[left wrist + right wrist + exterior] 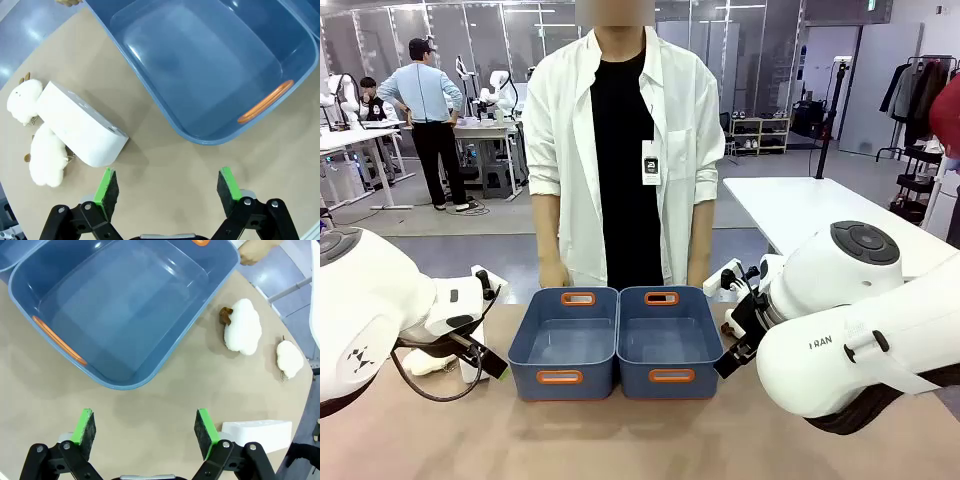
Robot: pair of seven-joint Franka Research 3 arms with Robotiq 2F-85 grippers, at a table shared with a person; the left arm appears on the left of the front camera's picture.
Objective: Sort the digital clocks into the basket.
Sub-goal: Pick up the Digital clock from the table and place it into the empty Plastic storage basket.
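Green-padded black left gripper [167, 186] gapes wide and empty over bare tan tabletop [165, 160], just short of a blue rectangular plastic basket [160, 95]. Beside one pad, a white rounded plastic digital clock [80, 131] lies against two white plush toys [47, 157]. The right gripper [145, 432], equally wide and empty, faces the second basket [120, 381]. The second clock [257, 432] sits just beside its pad, near the table edge.

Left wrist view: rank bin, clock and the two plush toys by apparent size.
1. bin, cut off by the frame
2. clock
3. upper plush and lower plush: look about alike, so not ranked
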